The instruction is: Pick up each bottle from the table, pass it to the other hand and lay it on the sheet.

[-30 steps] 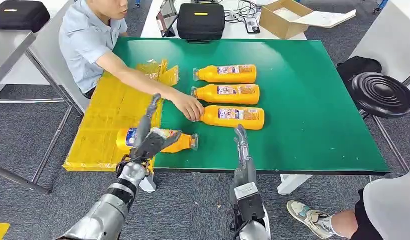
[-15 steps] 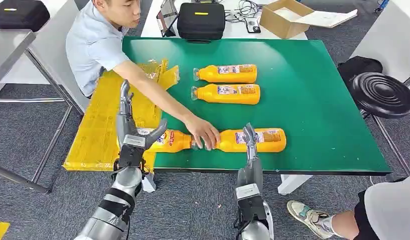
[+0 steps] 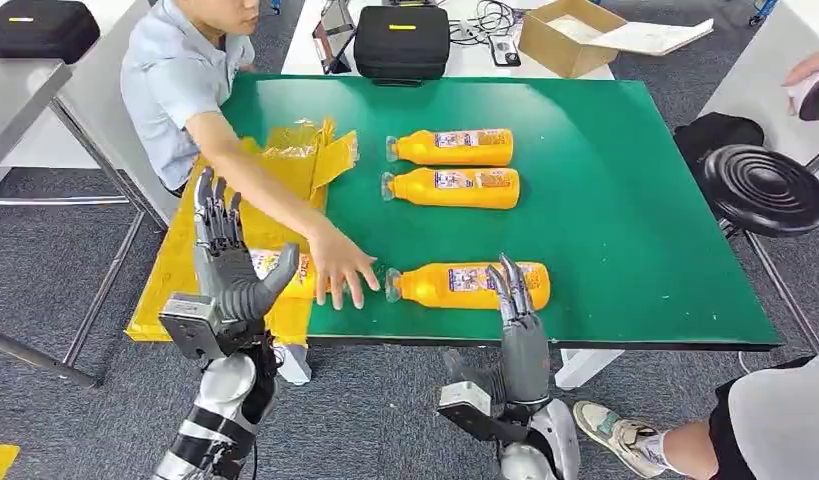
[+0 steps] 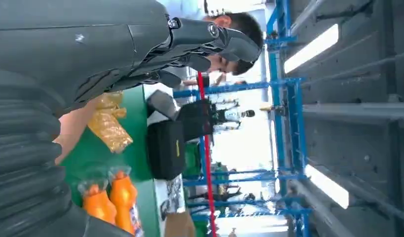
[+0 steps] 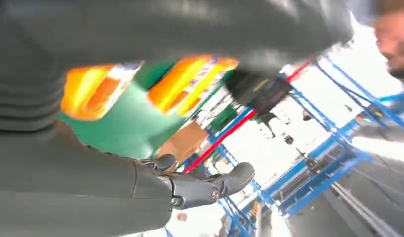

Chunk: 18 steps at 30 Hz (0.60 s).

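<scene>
My left hand (image 3: 228, 268) is raised over the yellow sheet (image 3: 190, 255), fingers spread and holding nothing. Behind it an orange bottle (image 3: 287, 272) lies on the sheet's right edge, with a person's hand (image 3: 340, 270) over its cap end. Another orange bottle (image 3: 455, 285) lies near the green table's (image 3: 625, 200) front edge. My right hand (image 3: 518, 318) stands upright and empty in front of that bottle's base. Two more orange bottles (image 3: 450, 147) (image 3: 453, 187) lie farther back; the left wrist view shows their necks (image 4: 111, 197). The right wrist view is blurred, with fingers (image 5: 209, 185) extended.
A seated person (image 3: 180, 80) leans in at the table's left side. A black stool (image 3: 765, 188) stands to the right, and another person's shoe (image 3: 615, 430) sits by the near right corner. A black case (image 3: 400, 40) and a cardboard box (image 3: 565, 35) lie beyond the table.
My left hand moved away from the bottle on the sheet, rose and drew left. The person slid a third bottle to the front edge, then reached to the sheet bottle. My right hand moved lower.
</scene>
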### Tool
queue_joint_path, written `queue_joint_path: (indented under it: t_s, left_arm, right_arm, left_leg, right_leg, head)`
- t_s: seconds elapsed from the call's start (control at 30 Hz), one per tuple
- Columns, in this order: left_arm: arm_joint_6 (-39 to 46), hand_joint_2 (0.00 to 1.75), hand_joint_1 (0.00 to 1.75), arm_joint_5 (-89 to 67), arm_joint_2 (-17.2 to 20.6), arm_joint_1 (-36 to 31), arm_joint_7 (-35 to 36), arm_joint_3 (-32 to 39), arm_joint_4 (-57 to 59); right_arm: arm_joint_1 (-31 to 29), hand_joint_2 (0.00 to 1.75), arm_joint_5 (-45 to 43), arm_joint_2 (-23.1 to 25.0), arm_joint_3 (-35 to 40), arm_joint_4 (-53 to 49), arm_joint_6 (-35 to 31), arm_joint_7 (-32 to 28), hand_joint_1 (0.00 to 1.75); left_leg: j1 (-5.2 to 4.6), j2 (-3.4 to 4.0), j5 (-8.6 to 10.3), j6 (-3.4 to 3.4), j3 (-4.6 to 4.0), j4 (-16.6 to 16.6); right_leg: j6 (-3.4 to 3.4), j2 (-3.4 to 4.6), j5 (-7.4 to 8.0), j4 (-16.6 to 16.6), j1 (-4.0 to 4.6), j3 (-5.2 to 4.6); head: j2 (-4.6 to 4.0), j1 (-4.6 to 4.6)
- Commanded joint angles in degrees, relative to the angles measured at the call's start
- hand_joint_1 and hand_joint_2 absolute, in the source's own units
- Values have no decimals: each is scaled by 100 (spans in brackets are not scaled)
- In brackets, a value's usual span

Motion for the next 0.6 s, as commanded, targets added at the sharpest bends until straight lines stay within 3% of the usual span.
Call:
queue_joint_path:
  t_s: [0.03,0.1,0.3,0.6]
  left_arm:
    - [346,175,0,28,205,659,-206,-439,-1113]
    - [818,175,0,-333,186,563,-315,-545,-947]
    - [961,175,0,-273,120,249,-250,-740,-523]
    - [871,175,0,-101,83,17,-166,-902,-328]
  right_arm:
    - [-1153,175,1213,-792,-845,2354,-124,647,0]
    - [-1556,175,1274,-792,-900,3103,8,636,0]
    - [-2120,175,1240,-663,-1055,4243,17,561,0]
    - [-2764,175,1505,-690,-988,4934,184,685,0]
  left_leg:
    - [3,21,-11,0,36,-8]
    - [3,10,-8,0,30,-5]
    - [1,-3,-2,-4,27,-3]
    - [-2,10,-7,-2,28,5]
  right_leg:
    - [-5,18,-1,-17,5,33]
    - [-5,8,-2,-13,4,30]
    - [-8,-5,1,-12,2,31]
    - [-5,7,-2,-2,3,24]
  head:
    - [0,0]
    - [0,0]
    - [0,2]
    - [0,-2]
